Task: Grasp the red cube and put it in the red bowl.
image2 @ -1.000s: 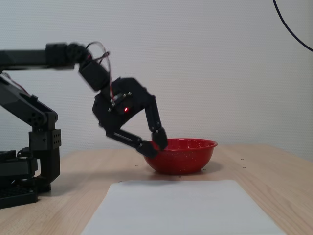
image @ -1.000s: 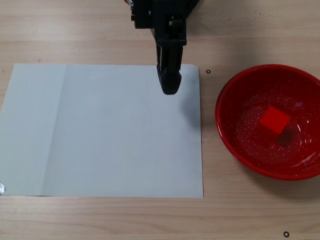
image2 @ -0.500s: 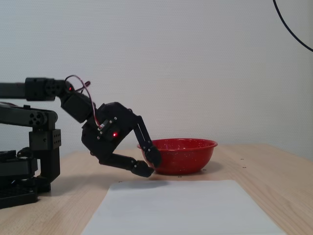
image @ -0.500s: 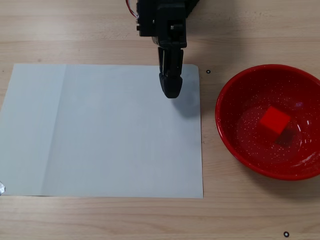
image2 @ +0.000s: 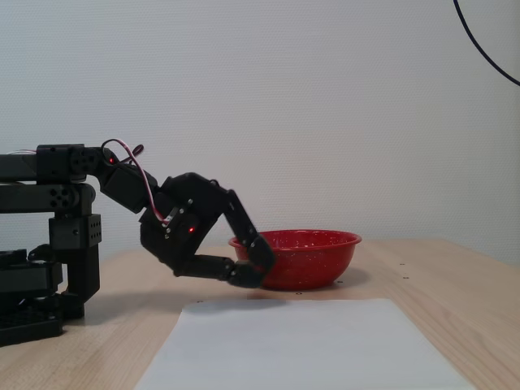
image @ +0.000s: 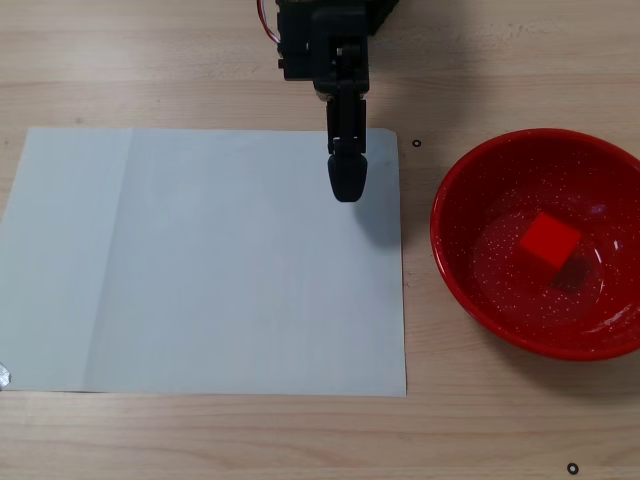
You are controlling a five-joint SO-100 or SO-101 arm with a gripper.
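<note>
Fixed view: wood table [image: 200, 60] w/ white paper [image: 200, 260], white wall [image2: 325, 106]; tool [image2: 253, 272] pressed together.

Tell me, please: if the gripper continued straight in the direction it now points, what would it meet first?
Probably the white paper sheet. The gripper points forward and slightly down, low over the sheet's far edge. The red bowl lies off to the side, though depth is uncertain.

Pale wooden bench [image: 200, 440] fills the top-down fixed view. A white paper sheet [image: 200, 260] lies flat on it at left and centre, and the red bowl [image: 452, 262] sits directly on the wood just right of the sheet.
</note>
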